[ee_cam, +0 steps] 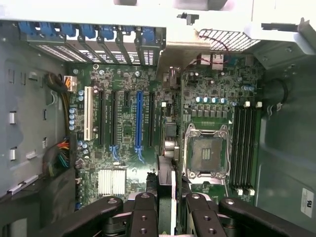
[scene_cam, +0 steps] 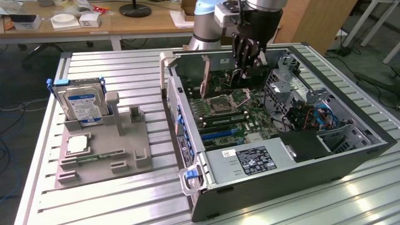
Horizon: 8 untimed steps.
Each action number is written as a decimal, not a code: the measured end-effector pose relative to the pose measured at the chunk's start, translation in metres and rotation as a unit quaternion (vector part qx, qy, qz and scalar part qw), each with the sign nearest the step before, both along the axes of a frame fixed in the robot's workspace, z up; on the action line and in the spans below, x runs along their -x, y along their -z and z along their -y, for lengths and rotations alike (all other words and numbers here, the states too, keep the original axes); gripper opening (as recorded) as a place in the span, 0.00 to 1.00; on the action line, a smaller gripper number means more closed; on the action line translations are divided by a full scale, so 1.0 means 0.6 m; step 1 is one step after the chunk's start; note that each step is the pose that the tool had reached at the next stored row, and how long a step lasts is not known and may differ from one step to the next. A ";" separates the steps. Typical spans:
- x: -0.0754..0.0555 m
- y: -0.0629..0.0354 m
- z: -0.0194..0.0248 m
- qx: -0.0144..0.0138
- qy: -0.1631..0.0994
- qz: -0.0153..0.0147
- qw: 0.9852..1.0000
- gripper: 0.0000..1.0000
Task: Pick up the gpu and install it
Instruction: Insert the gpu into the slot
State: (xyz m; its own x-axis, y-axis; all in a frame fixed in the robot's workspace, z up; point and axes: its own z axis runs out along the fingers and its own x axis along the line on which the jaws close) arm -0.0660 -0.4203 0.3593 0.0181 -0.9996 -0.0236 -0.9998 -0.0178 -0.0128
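Currently, from the exterior view's left: the slatted worktop (scene_cam: 125, 65) is bare along its left edge and far side. A grey fixture (scene_cam: 128, 150) is set near that edge, with a hard drive (scene_cam: 82, 104) stood upright at its far end. A strip of open slats is left between the fixture and the computer case (scene_cam: 281, 180).

The case is laid on its side with the panel off, so the motherboard (scene_cam: 233, 117) is exposed from above. The case wall nearest the fixture is lined with blue latches (scene_cam: 178, 119), and all the walls stand proud of the board.

The gripper (scene_cam: 245, 71) is lowered inside the rim at the far end, above the board and apart from the walls. It is closed on the gpu (scene_cam: 240, 82), which is hung on edge below it and not yet seated.

Further to the exterior view's right, room is narrowed by a metal drive cage (scene_cam: 293, 77) and a bundle of cables (scene_cam: 309, 117). The near end is taken by the power supply (scene_cam: 250, 161).

In the wrist view the gpu is seen edge-on as a thin dark green board with a pale silvery strip along one side, pinched between the black fingers (ee_cam: 145, 212). Beyond it lie a blue slot (ee_cam: 138, 118) and the CPU socket (ee_cam: 206, 153).
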 end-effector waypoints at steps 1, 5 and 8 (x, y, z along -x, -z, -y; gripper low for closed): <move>0.000 0.003 0.0000 0.000 0.001 0.000 1.000 0.27; 0.000 0.009 0.0000 0.000 0.019 0.000 1.000 0.27; 0.000 0.009 0.0000 0.000 0.020 0.000 1.000 0.27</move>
